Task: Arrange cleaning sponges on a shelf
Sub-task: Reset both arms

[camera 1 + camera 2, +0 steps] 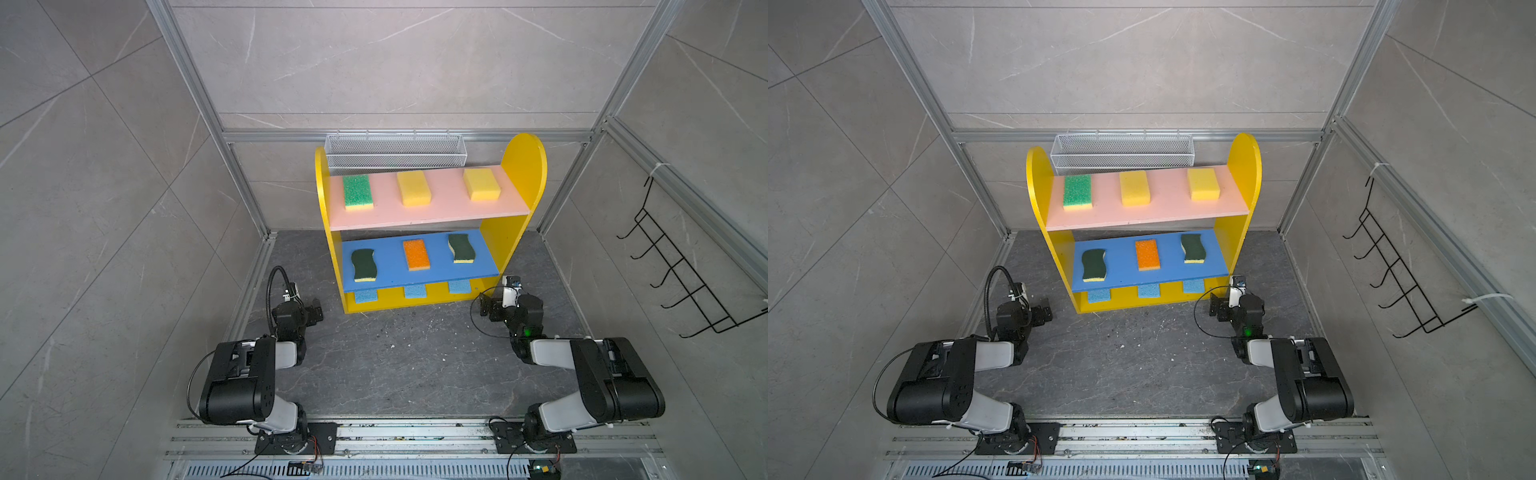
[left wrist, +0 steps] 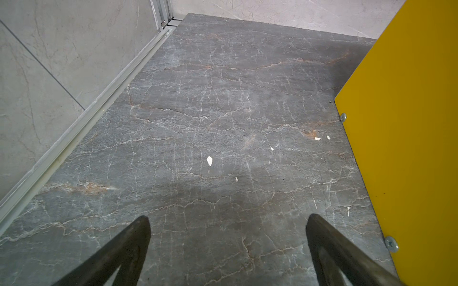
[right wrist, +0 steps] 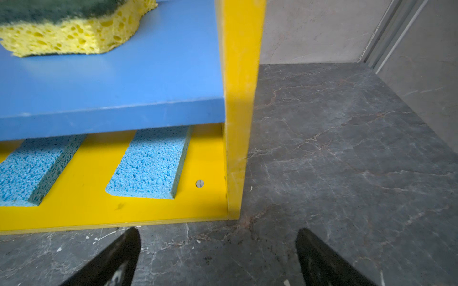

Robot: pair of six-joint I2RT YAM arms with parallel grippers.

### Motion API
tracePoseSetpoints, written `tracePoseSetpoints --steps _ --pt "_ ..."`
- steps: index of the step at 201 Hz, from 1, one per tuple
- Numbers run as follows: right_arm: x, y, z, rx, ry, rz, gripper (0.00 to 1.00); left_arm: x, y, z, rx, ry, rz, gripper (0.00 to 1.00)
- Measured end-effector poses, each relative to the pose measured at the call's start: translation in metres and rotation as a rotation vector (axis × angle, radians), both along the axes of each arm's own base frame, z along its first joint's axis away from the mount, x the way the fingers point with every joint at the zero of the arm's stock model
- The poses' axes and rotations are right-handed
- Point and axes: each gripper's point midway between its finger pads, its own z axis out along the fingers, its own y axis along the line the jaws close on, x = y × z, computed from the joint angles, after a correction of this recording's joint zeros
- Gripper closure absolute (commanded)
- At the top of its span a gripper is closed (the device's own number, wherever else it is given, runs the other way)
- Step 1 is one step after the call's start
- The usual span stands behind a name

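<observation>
All nine cleaning sponges lie on the shelf: three on the pink upper board, three on the blue lower board, and three on the yellow base. No sponge lies on the floor, so the arranging looks finished. The left gripper and right gripper are wide open and empty, near the shelf's front corners.

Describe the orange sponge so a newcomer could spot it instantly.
Find the yellow-sided shelf at the back, then its blue lower board. The orange-topped sponge lies in the middle there, between two dark-green wavy-edged sponges; it alone is orange and straight-edged.
</observation>
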Motion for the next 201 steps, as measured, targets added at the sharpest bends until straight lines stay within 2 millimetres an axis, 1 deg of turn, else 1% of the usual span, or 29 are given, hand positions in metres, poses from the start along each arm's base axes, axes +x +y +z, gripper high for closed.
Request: tracePoseSetpoints --steps 201 --pt "0.0001 -0.0007 0.0000 -0.006 0.000 -0.009 0.00 0.0014 0.0001 0.0028 0.001 -0.013 0.000 0.00"
